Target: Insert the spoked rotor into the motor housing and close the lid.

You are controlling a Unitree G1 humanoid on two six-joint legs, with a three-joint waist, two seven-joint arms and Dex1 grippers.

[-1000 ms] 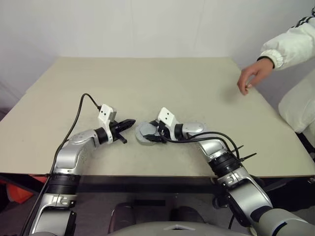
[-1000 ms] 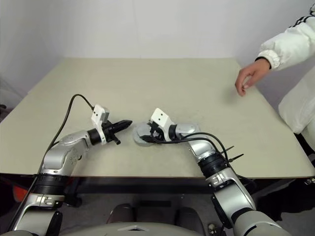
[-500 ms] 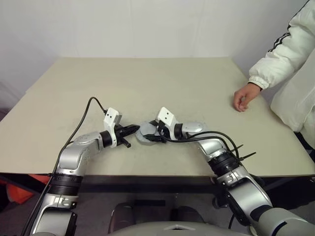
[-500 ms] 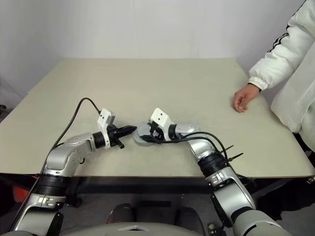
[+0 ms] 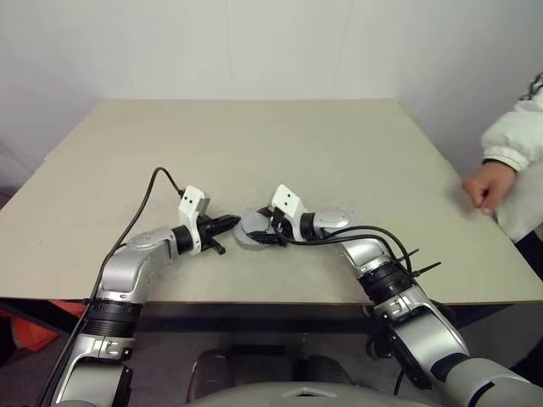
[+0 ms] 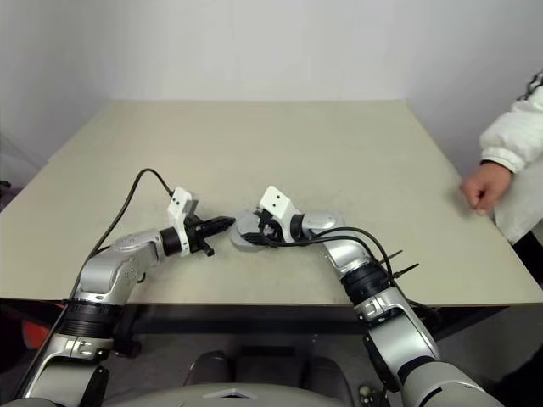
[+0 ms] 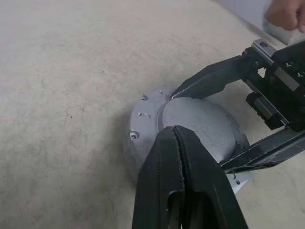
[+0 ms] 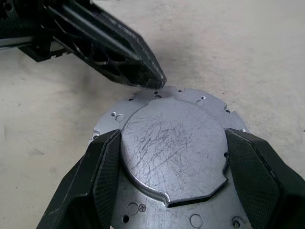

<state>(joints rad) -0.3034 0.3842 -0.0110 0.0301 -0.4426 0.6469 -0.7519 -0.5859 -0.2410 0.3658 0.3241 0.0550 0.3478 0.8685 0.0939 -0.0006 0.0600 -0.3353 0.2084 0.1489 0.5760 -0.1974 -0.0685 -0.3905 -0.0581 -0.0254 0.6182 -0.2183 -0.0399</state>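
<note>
Right wrist view: my right hand [image 8: 171, 183] pinches the scratched, notch-edged metal lid [image 8: 174, 138] atop the housing [image 7: 138, 157], hiding its inside. My left hand [image 7: 177, 143], pressed together, touches the lid's rim on the matte worktop [image 5: 280, 144].

The lid [image 8: 174, 143] is bare grey metal, its raised centre dull and covered in fine scratches. The counter [image 5: 254, 144] is matt beige, faintly speckled and scuffed. Both grippers' fingers [image 8: 102, 179] are black plastic with a slight sheen. The person's sleeve [image 5: 513, 140] is white cloth.
</note>
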